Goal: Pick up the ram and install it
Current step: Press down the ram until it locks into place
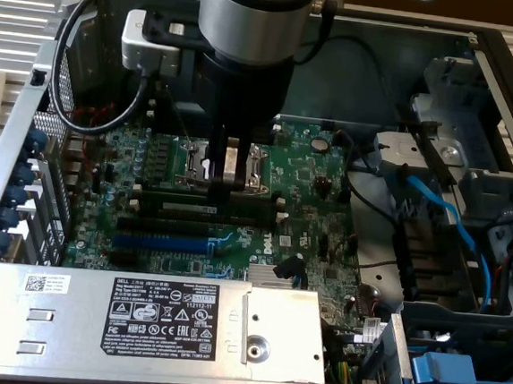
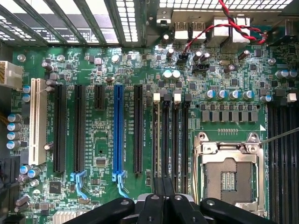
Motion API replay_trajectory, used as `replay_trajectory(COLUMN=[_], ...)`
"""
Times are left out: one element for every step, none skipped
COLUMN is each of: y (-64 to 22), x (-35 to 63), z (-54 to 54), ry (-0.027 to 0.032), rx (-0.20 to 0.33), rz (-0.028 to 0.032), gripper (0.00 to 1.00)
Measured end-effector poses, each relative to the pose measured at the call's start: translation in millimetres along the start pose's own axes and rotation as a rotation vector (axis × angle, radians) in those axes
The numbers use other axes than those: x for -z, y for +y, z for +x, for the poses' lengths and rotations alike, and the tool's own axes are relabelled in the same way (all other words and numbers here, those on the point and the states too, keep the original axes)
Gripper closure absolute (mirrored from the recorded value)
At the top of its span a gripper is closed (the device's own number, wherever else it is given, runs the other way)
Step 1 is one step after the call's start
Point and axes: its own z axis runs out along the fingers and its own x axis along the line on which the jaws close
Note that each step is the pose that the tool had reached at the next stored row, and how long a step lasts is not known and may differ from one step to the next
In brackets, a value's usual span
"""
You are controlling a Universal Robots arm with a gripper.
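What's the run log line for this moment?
end effector: shut | position: over the memory slots beside the CPU socket | ram: lying along the slots | board: motherboard

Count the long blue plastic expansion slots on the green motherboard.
1: the long blue plastic expansion slot lies between black slots; more may be hidden.

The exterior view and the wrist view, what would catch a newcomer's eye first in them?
The big silver and black robot arm plunges into an open computer case, its shut gripper down over the green motherboard by the black memory slots. In the wrist view, the bright blue expansion slot and the empty metal processor socket stand out.
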Motion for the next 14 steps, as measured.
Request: replay_trajectory(y=[0.0, 0.0, 0.0, 0.0, 0.0, 0.0, 0.0, 0.0, 0.0, 0.0, 0.1, 0.1, 0.1, 0.1], x=[-0.2, -0.3, -0.5, -0.7, -0.9, -0.9, -1.1, -1.2, -1.3, -1.4, -1.4, -1.5, -1.6, -1.7], z=[0.0, -0.1, -0.1, 0.0, 0.0, 0.0, 0.0, 0.0, -0.1, 0.0, 0.0, 0.0, 0.0, 0.0], ry=[0.0, 0.0, 0.0, 0.0001, 0.0003, 0.0007, 0.001, 0.0012, 0.0013, 0.0017, 0.002, 0.0024, 0.0026, 0.0029], rx=[0.0, 0.0, 0.001, 0.001, 0.001, 0.001, 0.001, 0.001, 0.001, 0.002, 0.002, 0.002, 0.002, 0.002], rz=[0.0, 0.0, 0.0, -0.0001, 0.0, -0.0001, 0.0, -0.0001, 0.0, 0.0, 0.0, -0.0001, -0.0001, -0.0001], gripper=[0.9, 0.9, 0.9, 0.9, 0.9, 0.9, 0.9, 0.9, 0.9, 0.9, 0.9, 0.9, 0.9, 0.9])
